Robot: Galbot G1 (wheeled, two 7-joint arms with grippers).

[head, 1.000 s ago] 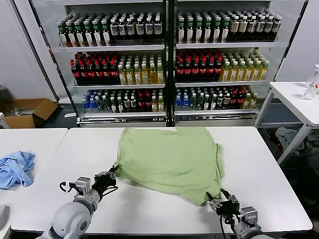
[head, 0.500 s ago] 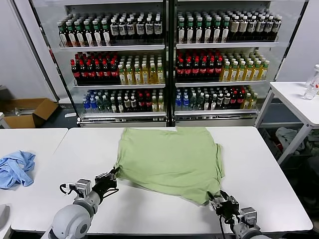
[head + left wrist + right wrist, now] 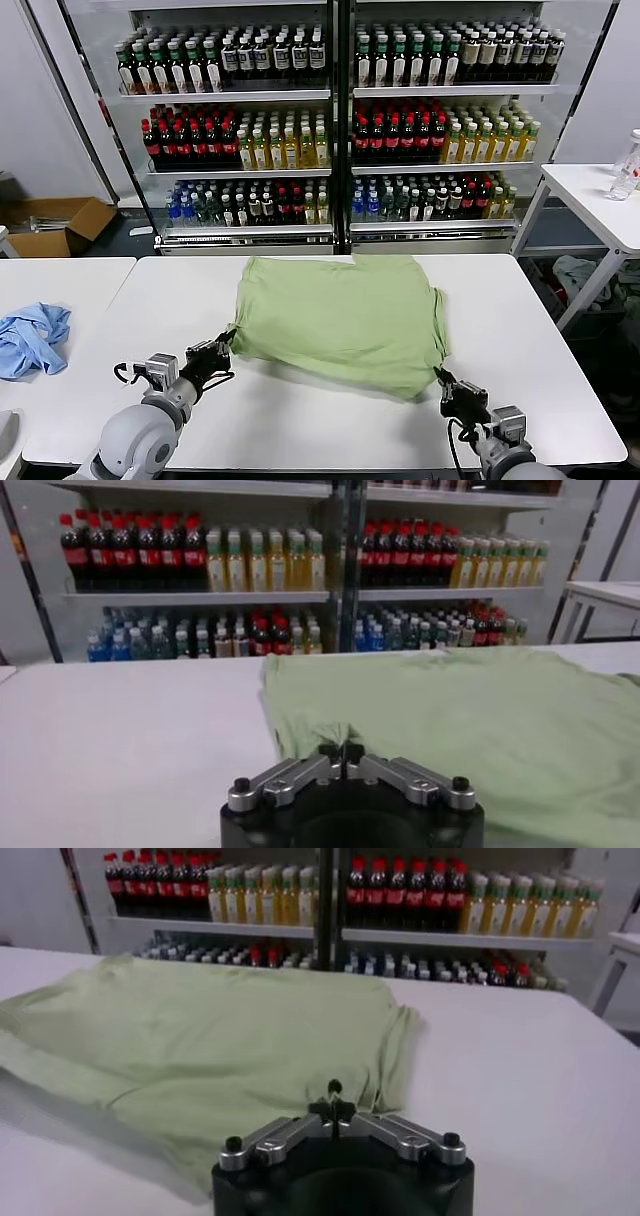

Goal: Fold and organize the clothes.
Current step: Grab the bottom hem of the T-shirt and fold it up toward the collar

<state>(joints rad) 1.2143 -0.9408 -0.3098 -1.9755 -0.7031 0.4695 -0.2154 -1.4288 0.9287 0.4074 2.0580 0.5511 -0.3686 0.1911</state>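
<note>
The large pale green short-sleeved shirt (image 3: 340, 320) of soft thin fabric lies spread on the white rectangular table (image 3: 300, 420), roughly mid-table, far hem twd the drinks cooler w/ rows of bottles (image 3: 335, 120). No printed patch or buttons visible from this side, so prob. face down or already doubled over.

Left gripper (image 3: 215, 352) sits at the shirt's near-left corner; in the left wrist view its jaws are pinched tight together on a small tuck of green cloth (image 3: 340, 742). Right gripper (image 3: 447, 385) is at the near-right corner; jaws closed, and in the right wrist view the tips (image 3: 334, 1110) meet right at the shirt's near edge. Looks like a pinch on the hem there, tho how much cloth is actually caught is hard to tell.

Why placed so: one gripper per near corner, both a little above the table, gives a symmetric hold on the near edge. My guess is the setup is for lifting that edge and carrying it twd the far hem, i.e. a fold in half. Both arms need to rise together or the thin fabric will skew or slip out on the right.

A crumpled light-blue cloth (image 3: 32, 338) lies on the neighbouring white table at left, well apart, not involved.
</note>
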